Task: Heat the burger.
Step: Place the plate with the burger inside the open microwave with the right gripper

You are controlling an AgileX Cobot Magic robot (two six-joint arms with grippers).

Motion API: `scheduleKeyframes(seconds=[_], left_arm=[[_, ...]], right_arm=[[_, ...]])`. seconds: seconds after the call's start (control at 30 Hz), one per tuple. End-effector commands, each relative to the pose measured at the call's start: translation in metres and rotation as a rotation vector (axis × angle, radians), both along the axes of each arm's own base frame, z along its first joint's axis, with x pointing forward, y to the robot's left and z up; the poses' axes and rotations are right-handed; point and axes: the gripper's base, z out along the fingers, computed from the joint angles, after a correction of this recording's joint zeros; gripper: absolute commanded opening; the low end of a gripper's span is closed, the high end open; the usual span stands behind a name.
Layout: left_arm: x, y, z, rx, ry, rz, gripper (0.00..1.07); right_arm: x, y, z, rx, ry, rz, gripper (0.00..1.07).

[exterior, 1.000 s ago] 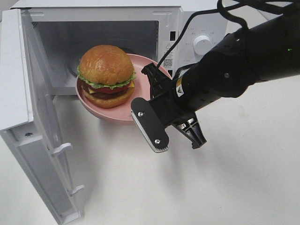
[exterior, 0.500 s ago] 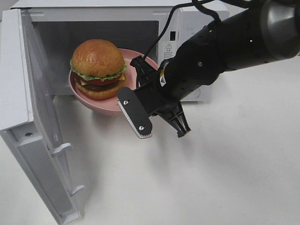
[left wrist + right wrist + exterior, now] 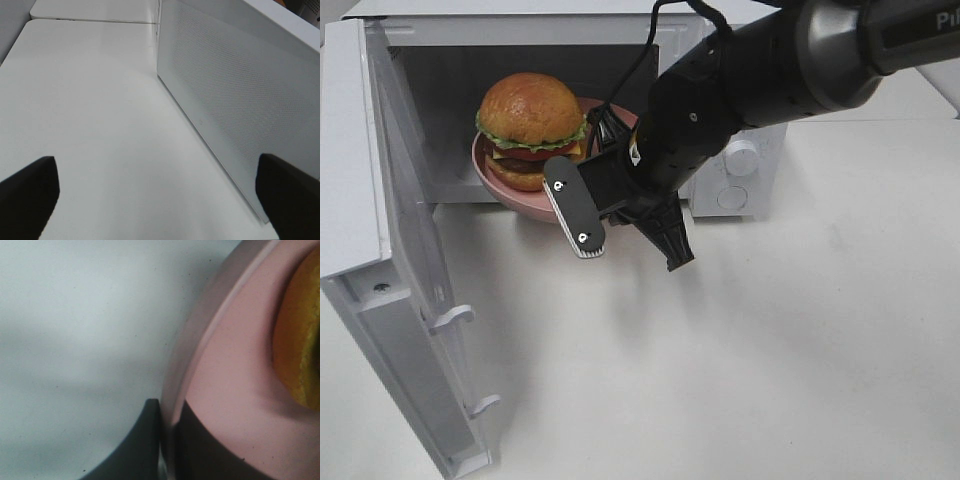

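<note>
Your burger point(image 3: 532, 110) sits upright on the pink plate point(image 3: 523, 205), bun on top w/ lettuce, tomato, cheese and patty stacked below. The plate is at the mouth of the microwave point(image 3: 520, 30): the far part is inside the cavity, while the near rim pokes out past the sill, over the white table point(image 3: 770, 350). You can tell from the pics that the plate is being carried. The door point(image 3: 360, 150) is swung wide open on the left side of the high view. Your R pincer point(image 3: 167, 440) is clamped on the plate's near-right rim. The R wrist cam shows the pink edge pinched between the two dark fingers point(image 3: 145, 440), one on the outer side and one on the inner side, w/ a sliver of yellow-brown bun beyond. The R arm reaches in across the front of the control panel and covers most of it; two knobs point(image 3: 740, 158) show just beside it. Your L pincer point(image 3: 159, 192) isn't visible in the high view. Its own cam shows the two dark tips spread far apart w/ nothing between them, above bare table, near a white panel w/ a fine dotted mesh.
</note>
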Motion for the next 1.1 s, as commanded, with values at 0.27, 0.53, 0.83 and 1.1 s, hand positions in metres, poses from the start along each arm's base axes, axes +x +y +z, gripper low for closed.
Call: scheduleKeyframes(seconds=[0.27,0.53,0.83,1.1], left_arm=[[0.000,0.000,-0.001,-0.005,0.002,0.003,1.00],[0.000,0.000,-0.001,-0.005,0.002,0.003,1.00],[0.000,0.000,-0.001,-0.004,0.002,0.003,1.00],[0.000,0.000,-0.001,-0.003,0.002,0.004,1.00]], right_arm=[[0.025,0.016,0.011,0.036,-0.058,-0.028,0.00],[0.036,0.029,0.012,0.036,-0.064,-0.062,0.00],[0.049,0.038,0.013,0.061,-0.074,-0.101,0.00],[0.056,0.042,0.009,0.059,-0.072,-0.135,0.00]])
